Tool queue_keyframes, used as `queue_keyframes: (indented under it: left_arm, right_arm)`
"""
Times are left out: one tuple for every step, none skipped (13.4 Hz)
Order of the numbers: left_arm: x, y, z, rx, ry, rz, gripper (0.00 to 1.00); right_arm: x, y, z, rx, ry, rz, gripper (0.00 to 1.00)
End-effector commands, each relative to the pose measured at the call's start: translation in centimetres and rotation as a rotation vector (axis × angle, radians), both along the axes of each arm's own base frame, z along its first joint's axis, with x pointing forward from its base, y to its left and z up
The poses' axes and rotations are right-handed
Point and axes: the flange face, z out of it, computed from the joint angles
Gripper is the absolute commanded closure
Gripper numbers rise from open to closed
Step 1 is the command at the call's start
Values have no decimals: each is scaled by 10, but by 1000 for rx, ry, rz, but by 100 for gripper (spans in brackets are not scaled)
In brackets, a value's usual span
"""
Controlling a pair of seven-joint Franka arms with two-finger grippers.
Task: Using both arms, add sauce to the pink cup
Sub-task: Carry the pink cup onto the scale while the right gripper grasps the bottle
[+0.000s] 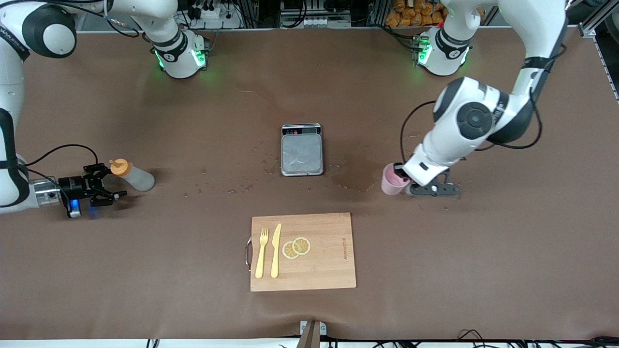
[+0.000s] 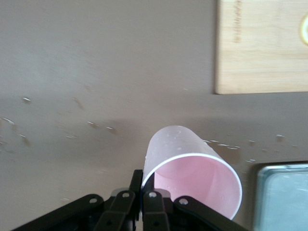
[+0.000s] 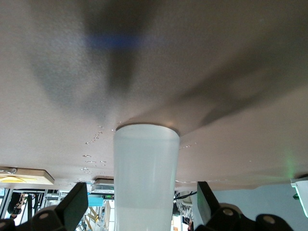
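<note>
The left gripper [image 1: 405, 182] has its jaws closed on the pink cup's [image 1: 392, 180] rim. The right gripper [image 1: 107, 186], jaws open, is nearing the sauce [image 1: 133, 175]. No sauce is poured yet.

arms [image 1: 464, 130]: white shells, black joints | bases: green lights | black cables | grippers [image 1: 99, 186]: black, blue light

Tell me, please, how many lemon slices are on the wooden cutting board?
2. Both lemon slices lie on the cutting board, overlapping, beside the knife and fork. No others show.
</note>
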Motion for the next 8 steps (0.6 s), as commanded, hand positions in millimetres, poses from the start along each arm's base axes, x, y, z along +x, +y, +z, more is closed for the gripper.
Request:
queue_keyframes:
  left_arm:
    - [-18,-53,14,-1,-9,26,100]
    - [-21,-68,22,-14,-17,51,100]
    - [-33,-88,20,-16,-7,70,100]
    - [-43,-106,19,-19,0,85,100]
    - [-51,-117,18,-19,5,94,100]
    - [-62,-130,18,-18,7,85,100]
    - [-70,-140,18,-18,11,98,100]
    - [-80,-153,10,-13,28,111,100]
  right_arm:
    - [0,13,-11,59,27,-30,0]
    - [-3,17,-15,70,33,-34,0]
    - [-3,20,-18,73,37,-31,0]
    - [-1,25,-19,74,41,-24,0]
    - [-1,26,-18,75,43,-22,0]
    - [-2,26,-19,75,44,-22,0]
    - [-3,31,-21,79,51,-16,0]
    - [-2,34,-22,79,53,-11,0]
